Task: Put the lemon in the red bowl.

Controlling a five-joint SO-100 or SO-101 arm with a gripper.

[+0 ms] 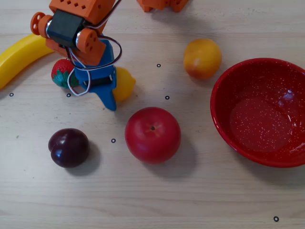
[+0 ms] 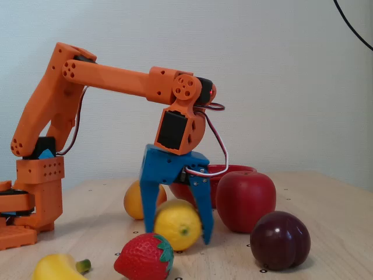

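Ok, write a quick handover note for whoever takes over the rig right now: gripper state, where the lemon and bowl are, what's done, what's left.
Gripper: blue fingers closed on either side of the lemon, which is still resting on the table in the fixed view.
Lemon: between the strawberry and the red apple in the overhead view.
Red bowl: at the right edge in the overhead view, nothing in it.
Done: lemon grasped.
Left: raise it, carry it past the apple, release it in the bowl.

lemon (image 1: 125, 83): bright yellow | red bowl (image 1: 224, 121): glossy red, white speckles | end effector (image 2: 176, 233): blue
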